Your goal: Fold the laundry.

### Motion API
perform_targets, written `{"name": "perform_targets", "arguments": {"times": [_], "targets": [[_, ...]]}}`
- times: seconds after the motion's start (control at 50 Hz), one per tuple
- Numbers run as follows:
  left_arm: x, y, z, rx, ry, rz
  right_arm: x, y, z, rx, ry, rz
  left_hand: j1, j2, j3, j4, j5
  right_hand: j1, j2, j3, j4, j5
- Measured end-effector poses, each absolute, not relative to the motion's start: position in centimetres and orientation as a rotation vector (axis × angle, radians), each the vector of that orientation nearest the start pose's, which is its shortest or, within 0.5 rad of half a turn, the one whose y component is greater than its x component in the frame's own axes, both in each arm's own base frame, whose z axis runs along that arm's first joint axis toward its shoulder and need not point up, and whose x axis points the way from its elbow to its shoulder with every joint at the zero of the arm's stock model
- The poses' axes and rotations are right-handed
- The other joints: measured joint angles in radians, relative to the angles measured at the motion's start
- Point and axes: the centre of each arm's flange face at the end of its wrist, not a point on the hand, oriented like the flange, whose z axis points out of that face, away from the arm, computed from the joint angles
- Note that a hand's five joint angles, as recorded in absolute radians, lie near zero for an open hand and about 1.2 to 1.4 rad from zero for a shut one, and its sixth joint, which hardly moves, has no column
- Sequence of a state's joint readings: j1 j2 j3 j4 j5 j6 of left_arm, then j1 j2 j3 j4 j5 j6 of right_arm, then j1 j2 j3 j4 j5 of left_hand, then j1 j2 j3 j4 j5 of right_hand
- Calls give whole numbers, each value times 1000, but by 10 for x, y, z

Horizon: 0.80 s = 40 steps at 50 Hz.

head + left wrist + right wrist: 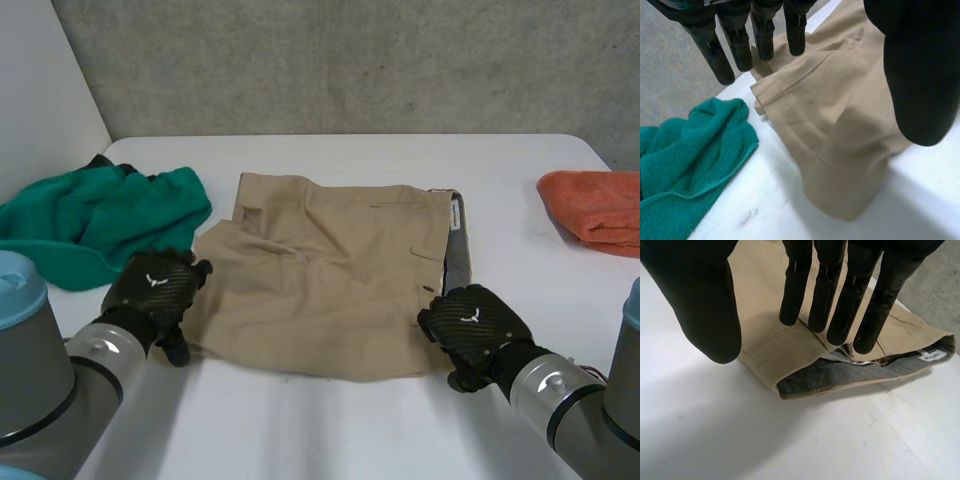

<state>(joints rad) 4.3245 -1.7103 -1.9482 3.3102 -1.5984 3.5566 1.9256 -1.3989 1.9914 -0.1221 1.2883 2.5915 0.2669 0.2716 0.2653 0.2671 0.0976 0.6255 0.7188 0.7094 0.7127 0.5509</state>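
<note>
Currently I find the tan shorts (330, 270) lying flat at the middle of the table (350, 430). Left hand (155, 290) is at their near hem corner, fingers straight, holding nothing. Right hand (470, 325) is at the near waistband corner, likewise uncurled and empty. Green towel (100, 220) lies by the left edge, orange towel (595, 205) by the right edge.

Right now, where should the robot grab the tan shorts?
Probably the two near corners: left hand on the leg hem, right hand on the waistband, each from its own side. The shorts lie flat, those corners beside each hand.
</note>
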Motion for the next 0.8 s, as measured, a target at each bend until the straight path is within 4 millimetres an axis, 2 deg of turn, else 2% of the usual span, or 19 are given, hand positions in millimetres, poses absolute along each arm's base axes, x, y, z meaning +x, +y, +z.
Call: {"name": "perform_targets", "arguments": {"times": [0.12,0.28,0.56,0.8], "targets": [[-215,-208,168,940,2376,-1726,241,-191,142,-1323,2185,-1551,43,46,50,52,50,-128,-150,-147,-143,-150],[-210,-213,154,924,2419,-1655,245,-199,125,-1340,2176,-1553,107,102,103,105,102,-135,-158,-159,-159,-169],[-218,-223,133,952,2444,-1620,250,-218,118,-1340,2159,-1619,309,297,304,307,300,-108,-84,-71,-76,-108],[-223,-222,131,975,2432,-1642,256,-233,118,-1337,2149,-1654,396,385,390,389,380,-23,-79,-9,-15,-53]]}}
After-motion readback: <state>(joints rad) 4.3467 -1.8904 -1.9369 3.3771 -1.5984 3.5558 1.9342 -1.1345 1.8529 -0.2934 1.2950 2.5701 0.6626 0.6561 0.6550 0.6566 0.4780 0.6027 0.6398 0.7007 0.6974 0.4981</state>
